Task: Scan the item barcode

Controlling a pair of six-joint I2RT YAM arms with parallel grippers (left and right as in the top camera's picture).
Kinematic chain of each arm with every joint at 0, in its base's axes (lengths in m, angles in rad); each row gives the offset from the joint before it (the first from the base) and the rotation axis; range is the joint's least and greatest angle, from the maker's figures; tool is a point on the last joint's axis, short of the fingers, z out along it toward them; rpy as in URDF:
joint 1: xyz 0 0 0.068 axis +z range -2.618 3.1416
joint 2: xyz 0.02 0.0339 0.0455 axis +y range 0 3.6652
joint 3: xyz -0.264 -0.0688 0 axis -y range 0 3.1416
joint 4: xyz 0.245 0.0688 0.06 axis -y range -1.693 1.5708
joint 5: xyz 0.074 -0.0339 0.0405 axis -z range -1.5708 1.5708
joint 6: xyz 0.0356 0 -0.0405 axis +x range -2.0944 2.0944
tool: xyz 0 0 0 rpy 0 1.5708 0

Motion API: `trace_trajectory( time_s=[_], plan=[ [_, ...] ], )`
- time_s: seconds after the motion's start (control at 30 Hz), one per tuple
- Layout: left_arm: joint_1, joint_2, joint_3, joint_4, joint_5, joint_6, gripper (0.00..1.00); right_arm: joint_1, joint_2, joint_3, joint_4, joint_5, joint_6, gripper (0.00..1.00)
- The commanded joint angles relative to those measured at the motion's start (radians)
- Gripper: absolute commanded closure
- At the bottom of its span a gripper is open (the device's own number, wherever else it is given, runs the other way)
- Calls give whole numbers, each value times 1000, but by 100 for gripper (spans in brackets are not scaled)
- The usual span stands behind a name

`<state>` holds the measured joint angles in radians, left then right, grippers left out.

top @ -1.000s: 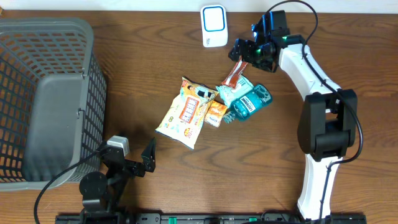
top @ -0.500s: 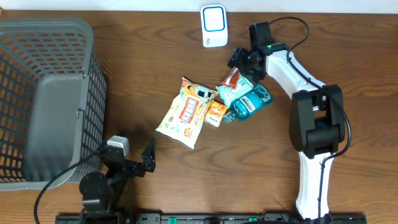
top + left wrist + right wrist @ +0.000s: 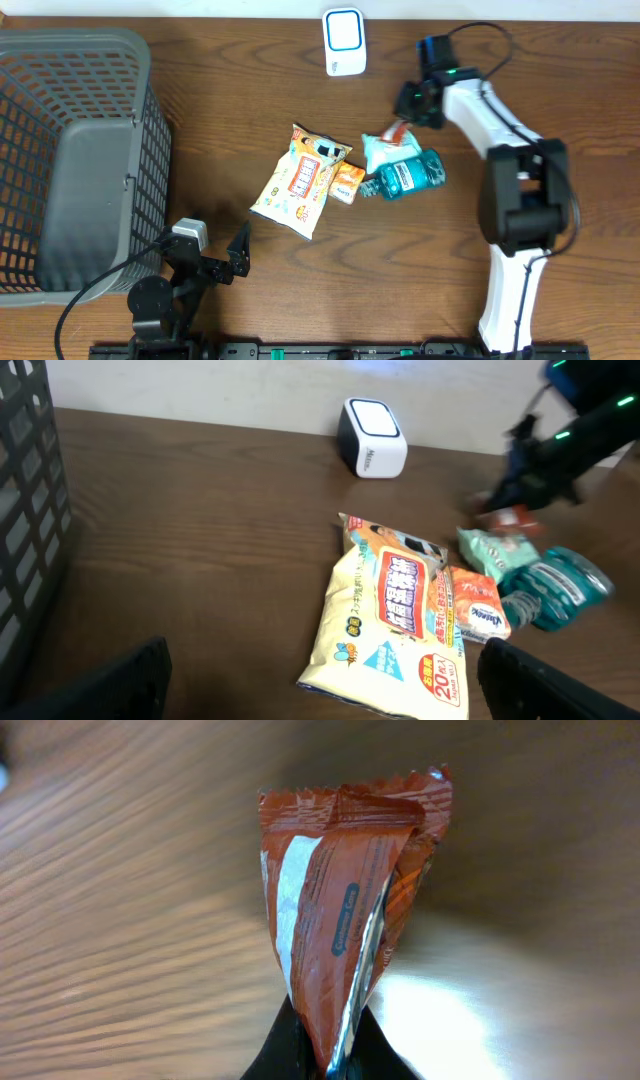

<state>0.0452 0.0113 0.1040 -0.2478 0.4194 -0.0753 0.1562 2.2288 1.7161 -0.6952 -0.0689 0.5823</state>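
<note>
Red-brown snack wrapper (image 3: pixel 340 920) was pinched by one crimped end in the right gripper (image 3: pixel 413 108), whose jaws were clenched on it. It hung between the white scanner (image 3: pixel 344 40) and the heap of goods on the worktop (image 3: pixel 200 100), just beside a pale green pouch (image 3: pixel 385 150). A teal bottle (image 3: pixel 412 173) lay touching that pouch, with a small orange packet (image 3: pixel 347 183) and a yellow wipes pack (image 3: pixel 300 182) alongside. The left gripper (image 3: pixel 215 252) sat near the grey basket (image 3: pixel 60 60), jaws spread wide, grasping nothing.
</note>
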Motion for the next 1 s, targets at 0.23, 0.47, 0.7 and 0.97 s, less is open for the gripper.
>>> trace_trajectory(
  time_s=[0.23,0.47,0.7,0.97],
  plan=[
    [4,-1,-20,-13,-2,-9,2,-315,-286,4,-105,602,-46,98],
    [4,-1,-20,-12,-2,-9,2,-528,-212,-37,-111,620,-128,98],
    [4,-1,-20,-13,-2,-9,2,-713,-82,-56,-83,640,-159,99],
    [4,-1,-20,-13,-2,-9,2,-851,-84,-29,-60,630,-274,89]
  ],
)
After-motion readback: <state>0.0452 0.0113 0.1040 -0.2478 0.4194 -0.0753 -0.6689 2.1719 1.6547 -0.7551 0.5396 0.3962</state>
